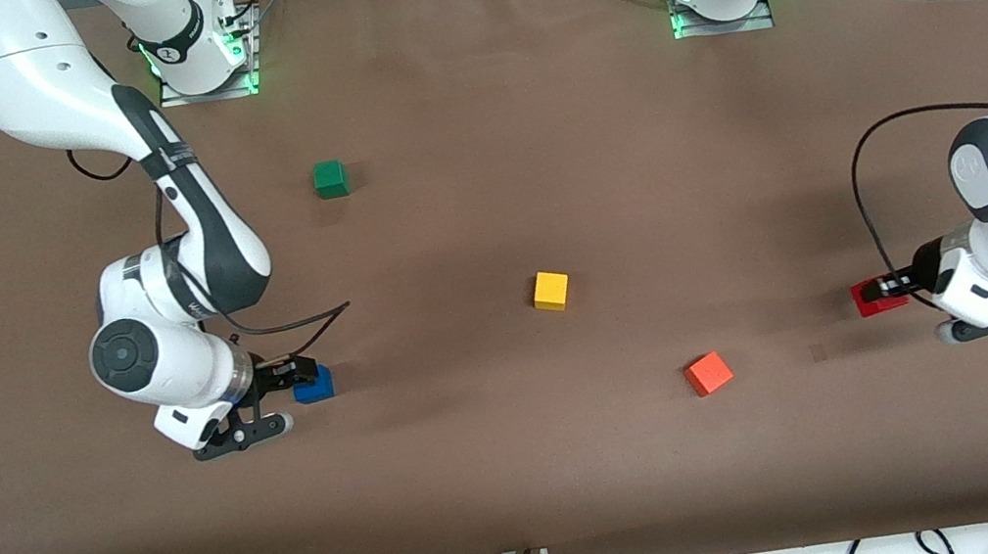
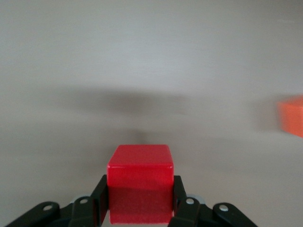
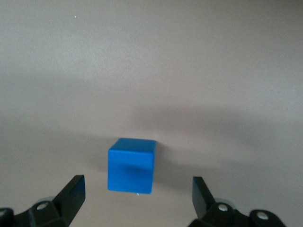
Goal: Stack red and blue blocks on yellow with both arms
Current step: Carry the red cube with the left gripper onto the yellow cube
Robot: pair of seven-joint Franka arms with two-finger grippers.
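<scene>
Left end effector (image 1: 883, 289), at the left arm's end of the table (image 1: 525, 470), is clamped on the red block (image 1: 874, 297); in the left wrist view its fingers (image 2: 100, 198) press against two facing sides of that block (image 2: 140, 183). Right end effector (image 1: 297, 376), at the right arm's end of the table, is spread wide above the blue block (image 1: 314, 384); in the right wrist view both fingers (image 3: 72, 191) stand well clear of the cube (image 3: 131, 165), which lies between them without contact. Yellow block (image 1: 551, 290) rests alone near the middle of the table, roughly midway between the two arms and well apart from both end effectors. An orange-red cube (image 1: 709, 373) lies nearer to the front camera than the yellow block, toward the left arm's end, and appears at the edge of the left wrist view (image 2: 291, 115). A green cube (image 1: 330, 178) sits farther from the front camera, toward the right arm's end.
</scene>
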